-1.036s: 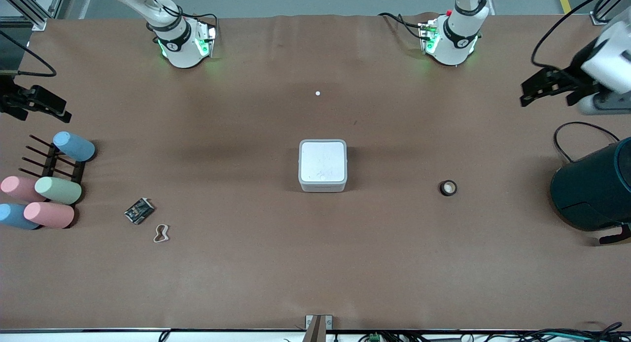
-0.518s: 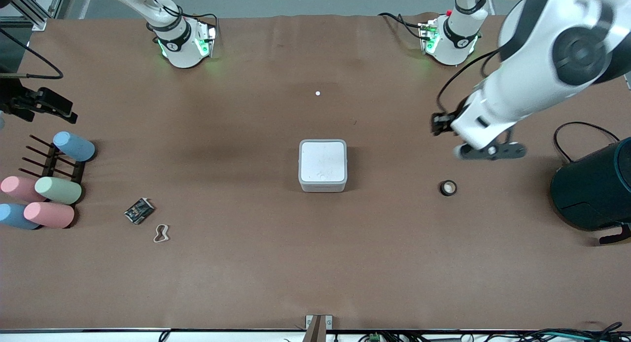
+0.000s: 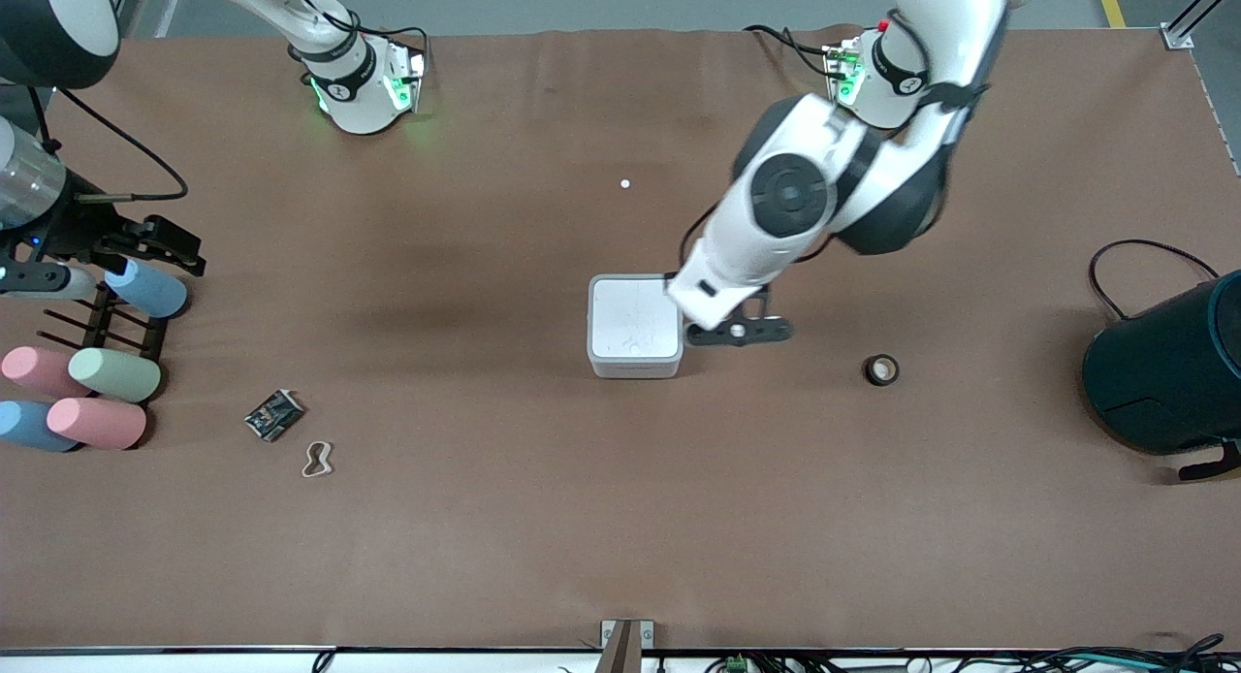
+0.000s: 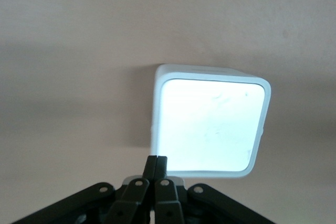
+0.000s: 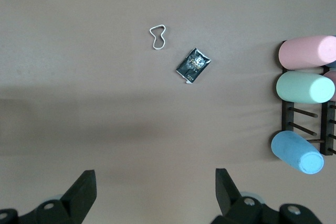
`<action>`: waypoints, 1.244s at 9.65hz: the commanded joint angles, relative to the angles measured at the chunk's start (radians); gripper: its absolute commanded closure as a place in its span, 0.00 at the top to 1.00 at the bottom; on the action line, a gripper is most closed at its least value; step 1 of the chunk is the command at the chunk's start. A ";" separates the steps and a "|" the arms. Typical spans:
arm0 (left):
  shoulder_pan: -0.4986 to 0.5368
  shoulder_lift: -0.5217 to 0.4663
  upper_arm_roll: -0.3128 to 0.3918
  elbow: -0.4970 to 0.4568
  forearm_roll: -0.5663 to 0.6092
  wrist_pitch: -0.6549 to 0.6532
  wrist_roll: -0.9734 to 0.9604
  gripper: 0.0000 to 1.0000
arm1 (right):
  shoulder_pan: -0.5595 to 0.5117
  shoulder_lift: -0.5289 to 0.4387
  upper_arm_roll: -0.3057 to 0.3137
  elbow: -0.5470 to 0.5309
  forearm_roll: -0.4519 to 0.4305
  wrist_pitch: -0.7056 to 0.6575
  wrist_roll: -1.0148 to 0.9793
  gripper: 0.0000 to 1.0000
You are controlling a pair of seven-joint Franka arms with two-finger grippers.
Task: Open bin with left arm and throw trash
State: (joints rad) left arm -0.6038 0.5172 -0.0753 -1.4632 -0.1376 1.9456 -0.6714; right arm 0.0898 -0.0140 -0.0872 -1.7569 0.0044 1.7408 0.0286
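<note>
Closed bin sits mid-desk; left gripper hovers at its edge, fingers pressed together, holding nothing. Right gripper hangs wide open and empty near the pastel cylinders, by wrapper

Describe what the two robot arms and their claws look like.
Both arms are white with rounded black joints and bases lit green; the left arm also has a small red knob at its base. Black cables run along both. The left claw and right claw are black, with two fingers on linkage bars dotted with pale rivets.
</note>
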 commanded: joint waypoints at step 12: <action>-0.033 0.173 0.003 0.086 0.044 0.222 -0.050 0.00 | 0.019 0.513 -0.002 0.152 0.012 0.353 0.005 1.00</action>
State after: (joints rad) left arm -0.6254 0.6682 -0.0734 -1.4017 -0.1112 2.1413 -0.6999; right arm 0.1115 0.3993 -0.0892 -1.7196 0.0055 2.1181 0.0309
